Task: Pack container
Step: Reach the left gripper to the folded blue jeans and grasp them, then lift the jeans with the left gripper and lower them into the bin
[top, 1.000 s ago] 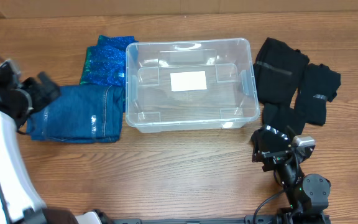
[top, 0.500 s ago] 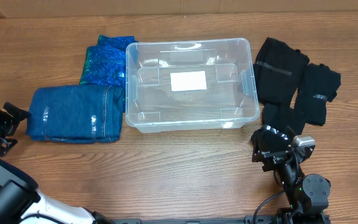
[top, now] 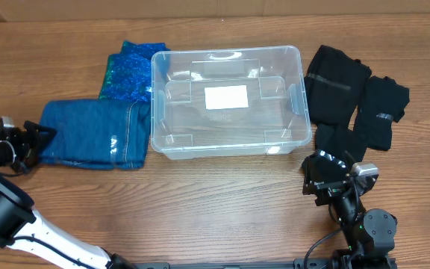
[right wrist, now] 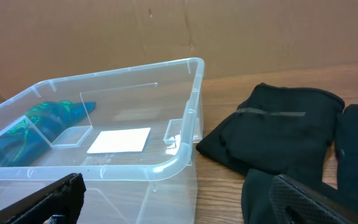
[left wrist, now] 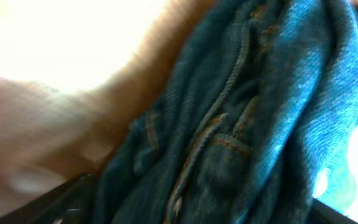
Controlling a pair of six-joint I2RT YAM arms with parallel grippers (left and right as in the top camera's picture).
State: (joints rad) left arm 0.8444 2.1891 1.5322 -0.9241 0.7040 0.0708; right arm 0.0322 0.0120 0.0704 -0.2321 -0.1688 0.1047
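Observation:
The clear container [top: 226,142] stands mid-table with a white label on its bottom and nothing inside; its near corner shows in the right wrist view [right wrist: 179,155]. Folded blue jeans [top: 92,134] lie against its left side. My left gripper [top: 40,137] is open at the jeans' left edge. In the left wrist view the denim [left wrist: 241,124] fills the frame between the spread fingers [left wrist: 197,211]. My right gripper [top: 321,173] is open and empty, low near the container's front right corner, and its fingers frame that corner in the right wrist view [right wrist: 185,205].
A sparkly blue-green garment [top: 129,71] lies behind the jeans, at the container's back left. Several black garments [top: 349,90] lie to the right of the container, also in the right wrist view [right wrist: 278,137]. A cardboard wall [right wrist: 166,31] runs along the back.
My left arm swung down and away to the far left, then came back right to the jeans' left edge. The right arm, container and black clothes have not moved; the jeans and sparkly garment have shifted slightly.

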